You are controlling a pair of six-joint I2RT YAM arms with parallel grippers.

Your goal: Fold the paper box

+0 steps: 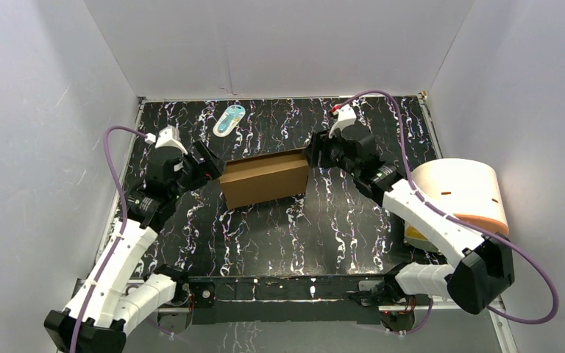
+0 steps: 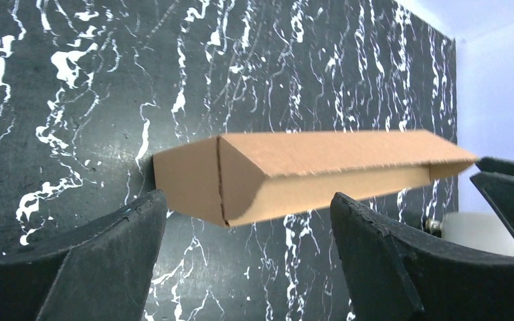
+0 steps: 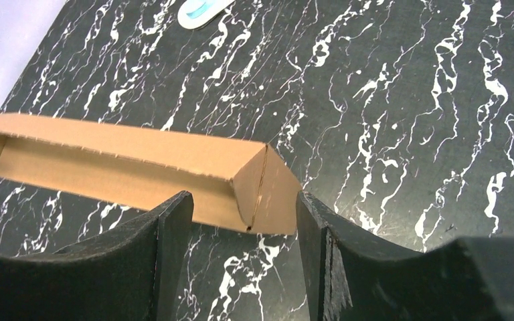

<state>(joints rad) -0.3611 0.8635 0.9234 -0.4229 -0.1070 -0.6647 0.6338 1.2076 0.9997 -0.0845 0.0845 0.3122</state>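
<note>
Folding looks finished: the paper box (image 1: 265, 179) sits closed on the table (image 1: 301, 235) between the arms, left gripper (image 1: 210, 166) and right gripper (image 1: 315, 154) spread loose at its ends, clasping nothing, so next I'd guess each backs away without nudging it.

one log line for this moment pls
paper box: box-shaped, resting on table | left gripper: open, at box's left end | right gripper: open, straddling box's right end
</note>
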